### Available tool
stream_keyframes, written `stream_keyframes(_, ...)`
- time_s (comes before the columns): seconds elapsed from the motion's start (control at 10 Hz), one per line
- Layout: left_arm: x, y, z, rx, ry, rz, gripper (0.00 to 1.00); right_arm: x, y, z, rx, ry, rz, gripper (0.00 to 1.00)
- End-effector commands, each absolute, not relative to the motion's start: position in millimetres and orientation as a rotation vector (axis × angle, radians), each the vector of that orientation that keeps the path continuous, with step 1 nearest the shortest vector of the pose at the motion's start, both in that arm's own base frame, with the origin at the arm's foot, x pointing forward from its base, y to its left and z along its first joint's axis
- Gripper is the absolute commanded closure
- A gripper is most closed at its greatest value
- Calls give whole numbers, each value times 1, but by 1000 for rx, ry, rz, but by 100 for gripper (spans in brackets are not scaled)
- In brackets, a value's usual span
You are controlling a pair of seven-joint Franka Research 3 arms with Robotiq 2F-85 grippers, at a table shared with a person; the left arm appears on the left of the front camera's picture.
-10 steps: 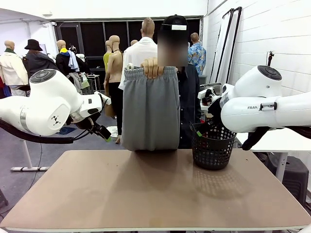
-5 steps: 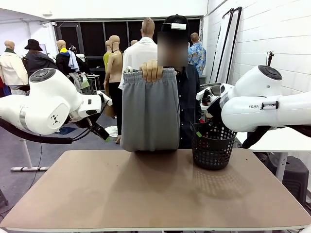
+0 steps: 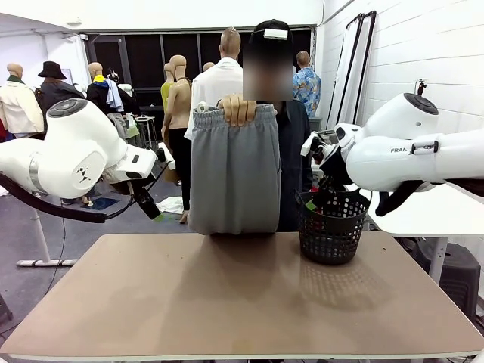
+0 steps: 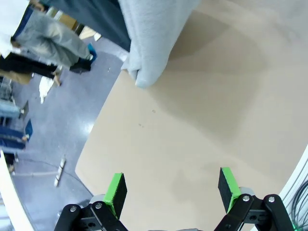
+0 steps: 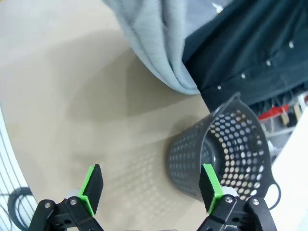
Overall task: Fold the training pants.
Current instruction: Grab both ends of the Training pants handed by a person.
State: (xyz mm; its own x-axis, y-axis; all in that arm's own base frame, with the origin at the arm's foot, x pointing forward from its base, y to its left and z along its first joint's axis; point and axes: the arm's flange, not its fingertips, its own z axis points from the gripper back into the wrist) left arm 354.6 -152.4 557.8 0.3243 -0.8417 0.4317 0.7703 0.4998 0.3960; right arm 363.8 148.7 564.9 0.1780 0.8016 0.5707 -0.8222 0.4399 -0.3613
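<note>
- While the person's hand holds the training pants up by the waistband, hem near the table's far edge, folding has not begun.
- Left gripper and right gripper both wide, empty, flanking.
- Next, likely: pants laid flat.

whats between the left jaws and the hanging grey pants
Nothing but bare tabletop, seen in the left wrist view, stretching toward the training pants.
</note>
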Motion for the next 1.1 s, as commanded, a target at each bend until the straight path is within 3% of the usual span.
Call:
stream_keyframes(0.0,364,-146,559,72,-667,-1144,0,374,146,567,42,-758,1301,0)
stream_keyframes(0.1,366,-144,559,68,-679,-1062,0,371,145,568,10,-771,1282,0)
stream_keyframes(0.6,364,-150,560,158,-653,-1107,0,373,152,563,20,-784,1277,0)
stream_keyframes(1.0,391,-135,570,162,-592,-1380,0,409,158,553,18,-823,1507,0)
